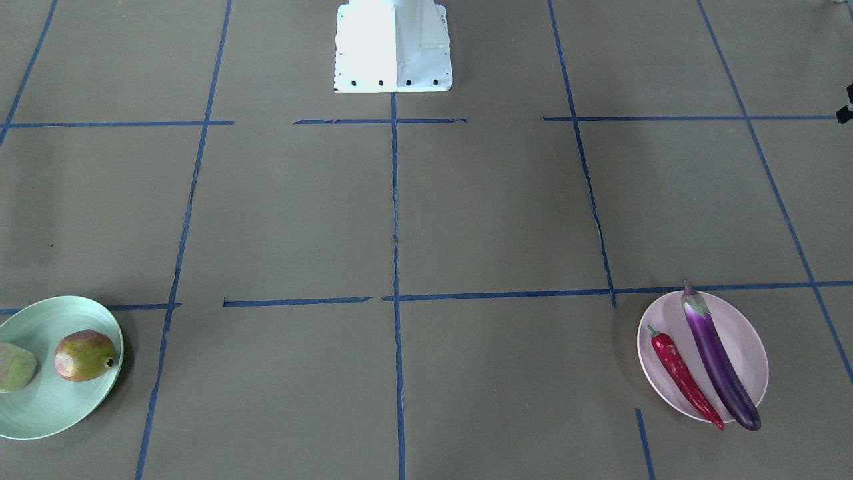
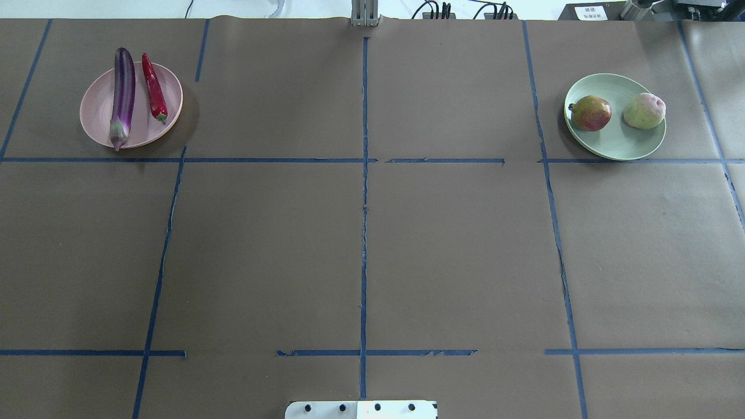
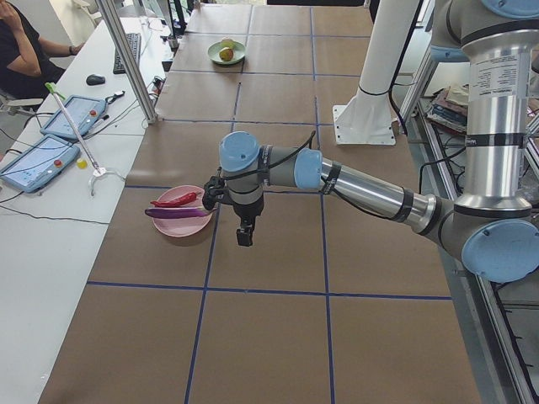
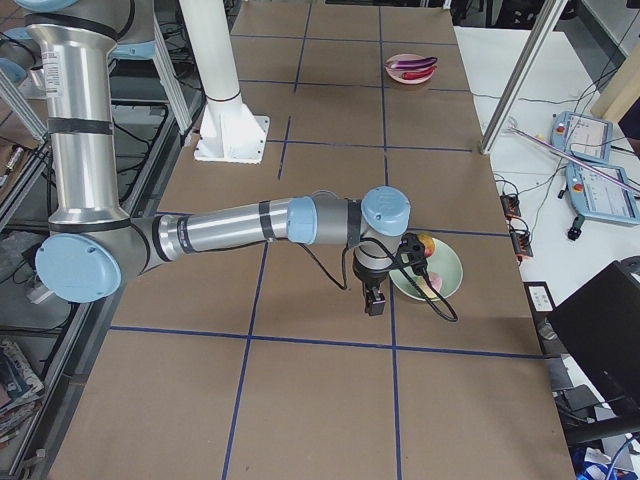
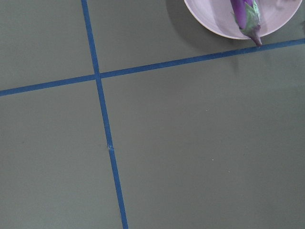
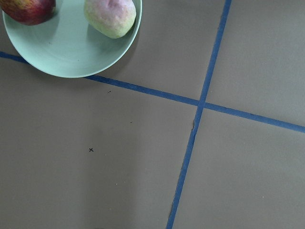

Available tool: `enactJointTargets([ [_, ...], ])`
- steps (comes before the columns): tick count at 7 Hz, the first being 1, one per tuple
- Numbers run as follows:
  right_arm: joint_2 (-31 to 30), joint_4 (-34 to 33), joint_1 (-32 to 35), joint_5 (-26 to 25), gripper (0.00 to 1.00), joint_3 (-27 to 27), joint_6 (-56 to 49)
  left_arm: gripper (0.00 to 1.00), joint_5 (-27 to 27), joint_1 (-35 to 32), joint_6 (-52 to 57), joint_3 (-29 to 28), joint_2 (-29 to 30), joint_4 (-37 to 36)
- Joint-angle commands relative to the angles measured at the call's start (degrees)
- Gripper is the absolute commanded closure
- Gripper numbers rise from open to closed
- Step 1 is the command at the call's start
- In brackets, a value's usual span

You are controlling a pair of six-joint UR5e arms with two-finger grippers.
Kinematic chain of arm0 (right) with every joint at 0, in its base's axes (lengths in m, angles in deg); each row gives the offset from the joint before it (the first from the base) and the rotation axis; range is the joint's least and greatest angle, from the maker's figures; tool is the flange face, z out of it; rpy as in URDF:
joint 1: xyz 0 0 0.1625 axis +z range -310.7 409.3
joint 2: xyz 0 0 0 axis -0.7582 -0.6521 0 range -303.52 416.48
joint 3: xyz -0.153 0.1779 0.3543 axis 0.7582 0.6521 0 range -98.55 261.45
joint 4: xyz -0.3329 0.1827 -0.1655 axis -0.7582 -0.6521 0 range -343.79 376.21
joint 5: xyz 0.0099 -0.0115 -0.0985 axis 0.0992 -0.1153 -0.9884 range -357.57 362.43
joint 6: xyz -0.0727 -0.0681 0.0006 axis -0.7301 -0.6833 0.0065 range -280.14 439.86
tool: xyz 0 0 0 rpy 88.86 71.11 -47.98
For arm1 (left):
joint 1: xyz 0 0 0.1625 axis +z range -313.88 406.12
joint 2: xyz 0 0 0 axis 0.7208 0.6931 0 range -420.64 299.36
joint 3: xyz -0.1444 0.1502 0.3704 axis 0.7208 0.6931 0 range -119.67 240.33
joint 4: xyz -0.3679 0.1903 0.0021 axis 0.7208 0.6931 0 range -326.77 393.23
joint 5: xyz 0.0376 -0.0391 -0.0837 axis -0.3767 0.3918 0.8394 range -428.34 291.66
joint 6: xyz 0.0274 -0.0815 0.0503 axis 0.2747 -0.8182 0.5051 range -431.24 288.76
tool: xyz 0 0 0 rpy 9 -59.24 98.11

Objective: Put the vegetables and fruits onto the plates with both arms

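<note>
Blue tape lines (image 2: 364, 233) grid the brown-papered desk (image 2: 454, 244), and the white base block (image 1: 393, 47) stands at the robot's edge. A white side table (image 3: 50, 252) beyond the desk carries a teach pendant (image 3: 38, 160) near an aluminium post (image 3: 126, 59).

The eggplant (image 2: 123, 93) and chili pepper (image 2: 154, 87) lie side by side on the pink plate (image 2: 96, 125), their ends overhanging its rim. The left gripper (image 3: 244, 236) hangs above the desk just beside that plate, on the robot's side.

The red-and-yellow fruit (image 2: 590, 113) and pale green fruit (image 2: 644, 110) sit close together, apart, on the mint plate (image 2: 617, 142). The right gripper (image 4: 375, 300) hangs just beside it.

Whether either gripper is released or clenched I cannot tell.
</note>
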Motion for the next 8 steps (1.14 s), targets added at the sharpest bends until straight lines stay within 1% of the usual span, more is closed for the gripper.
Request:
enactJointTargets([
  [1,0.2,-0.1,-0.2,-0.1,0.0,0.0,-0.1,0.0,-0.2,0.1,0.0,0.5,-0.8,-0.1],
  [4,0.1,0.1,-0.4,0.0,0.0,-0.2,0.0,0.0,-0.3,0.3,0.1,0.6,-3.1,0.0],
  [8,0.0,0.2,-0.6,0.1,0.0,0.0,0.0,0.0,-0.2,0.3,0.2,0.9,-3.1,0.0],
])
